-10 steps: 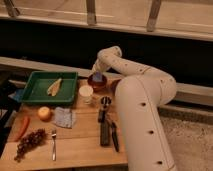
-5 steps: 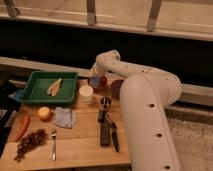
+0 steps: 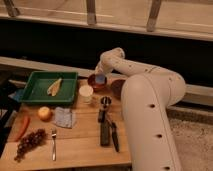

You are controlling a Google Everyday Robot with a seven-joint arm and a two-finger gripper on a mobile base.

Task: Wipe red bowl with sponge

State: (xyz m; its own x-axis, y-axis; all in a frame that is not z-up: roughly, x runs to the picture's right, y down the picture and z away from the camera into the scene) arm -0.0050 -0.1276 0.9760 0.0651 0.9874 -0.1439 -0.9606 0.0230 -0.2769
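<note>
1. Since the frame half a second earlier, the arm's bulky near link had shifted slightly to the right in the camera view. The gripper (image 3: 100,71) had stayed at the red bowl (image 3: 92,82), and the bowl had kept its place.
2. That bowl stood upright, mouth up, on the wooden counter (image 3: 75,152), near the far edge. It sat just right of the green tray (image 3: 31,93), just behind the white cup (image 3: 86,93) and left of the duller brown bowl (image 3: 116,87).
3. A light blue sponge (image 3: 101,78) lay inside the bowl's opening, toward its far side. It looked roughly square, so no long axis or heading could be told.
4. Reaching in from the right and bending down, the arm ended with the gripper directly above the sponge, at the bowl's far rim.
5. The gripper stood shut, but whether it was gripping the sponge or only touching it could not be told; the wrist hid that part.
6. Elsewhere on the counter:
   - A pale yellow item (image 3: 54,86) lay slantwise in the tray.
   - An orange fruit (image 3: 45,113) sat beside a grey-blue cloth (image 3: 64,117).
   - A red vegetable (image 3: 22,127), dark grapes (image 3: 29,143) and a fork (image 3: 53,144) lay near the front left.
   - Dark utensils (image 3: 104,127) lay lengthwise beside the arm.
</note>
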